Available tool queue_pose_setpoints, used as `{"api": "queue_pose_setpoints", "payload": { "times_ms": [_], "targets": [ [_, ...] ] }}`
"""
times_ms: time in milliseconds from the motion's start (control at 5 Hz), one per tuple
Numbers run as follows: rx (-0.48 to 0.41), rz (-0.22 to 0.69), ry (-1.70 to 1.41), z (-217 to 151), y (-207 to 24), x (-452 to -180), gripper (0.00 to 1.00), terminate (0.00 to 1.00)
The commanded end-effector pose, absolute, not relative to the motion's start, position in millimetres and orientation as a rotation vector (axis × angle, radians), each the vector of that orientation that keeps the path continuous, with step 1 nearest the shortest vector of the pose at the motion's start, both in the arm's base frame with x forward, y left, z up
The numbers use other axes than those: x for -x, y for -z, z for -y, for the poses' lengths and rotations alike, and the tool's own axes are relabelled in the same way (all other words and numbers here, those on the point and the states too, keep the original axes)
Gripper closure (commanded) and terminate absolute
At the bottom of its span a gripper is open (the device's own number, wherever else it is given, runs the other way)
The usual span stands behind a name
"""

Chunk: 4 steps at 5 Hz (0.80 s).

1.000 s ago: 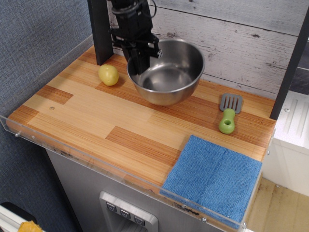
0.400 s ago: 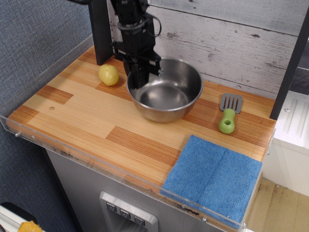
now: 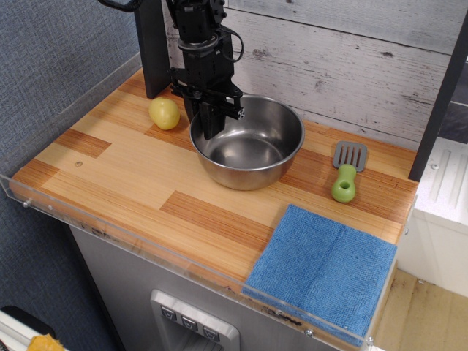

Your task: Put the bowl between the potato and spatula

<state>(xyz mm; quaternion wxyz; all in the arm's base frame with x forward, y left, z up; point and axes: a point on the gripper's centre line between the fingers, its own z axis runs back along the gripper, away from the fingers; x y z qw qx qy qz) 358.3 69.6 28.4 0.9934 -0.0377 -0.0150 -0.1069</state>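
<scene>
The shiny steel bowl sits upright on the wooden counter, between the pale yellow potato on its left and the spatula with grey head and lime-green handle on its right. My black gripper comes down from above at the bowl's left rim and is shut on that rim, one finger inside the bowl and one outside. The bowl looks level and seems to rest on the wood.
A blue cloth lies at the front right corner. A black post stands behind the potato. A white plank wall backs the counter. A clear plastic lip runs along the front edge.
My gripper has moved down and slightly forward with the bowl. The bowl was tilted and raised near the wall; it now sits lower and level on the counter.
</scene>
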Motion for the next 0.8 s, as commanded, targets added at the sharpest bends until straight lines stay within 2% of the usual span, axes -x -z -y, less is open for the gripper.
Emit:
{"api": "queue_pose_setpoints", "payload": {
  "times_ms": [0, 400, 600],
  "targets": [
    [0.029, 0.174, 0.212, -79.7, -69.3, -339.9, 0.0, 0.0],
    [0.009, 0.301, 0.189, -81.4, -96.6, -318.8, 0.0, 0.0],
    [0.008, 0.327, 0.199, -73.7, -101.3, -310.0, 0.0, 0.0]
  ]
}}
